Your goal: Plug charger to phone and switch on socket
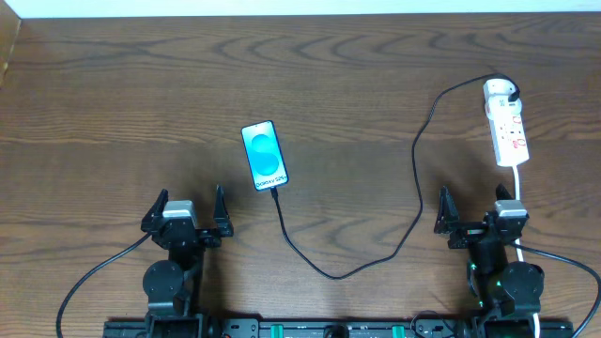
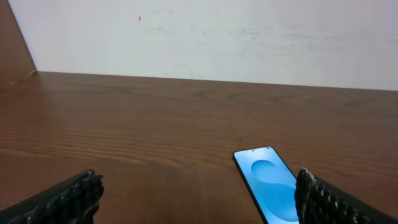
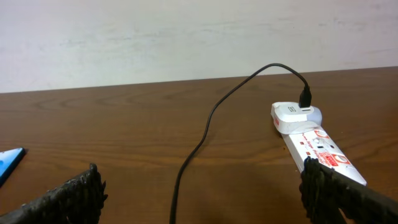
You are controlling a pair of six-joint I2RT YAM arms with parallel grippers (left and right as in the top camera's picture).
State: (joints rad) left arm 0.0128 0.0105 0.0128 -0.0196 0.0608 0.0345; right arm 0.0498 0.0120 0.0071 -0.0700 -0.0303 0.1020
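The phone [image 1: 264,155] lies flat mid-table, its blue screen lit; it also shows in the left wrist view [image 2: 268,184]. The black charger cable [image 1: 376,253] runs from the phone's near end in a loop to the white adapter [image 1: 500,91], which sits in the far end of the socket strip [image 1: 508,130]. In the right wrist view the cable [image 3: 205,134] meets the adapter [image 3: 293,116] on the strip [image 3: 320,149]. My left gripper [image 1: 188,214] is open and empty near the front edge. My right gripper [image 1: 477,216] is open and empty, just in front of the strip.
The strip's white cord [image 1: 519,183] runs toward me past the right arm's base. A pale wall [image 2: 205,37] stands behind the table's far edge. The brown wooden table [image 1: 113,113] stretches bare to the left of the phone.
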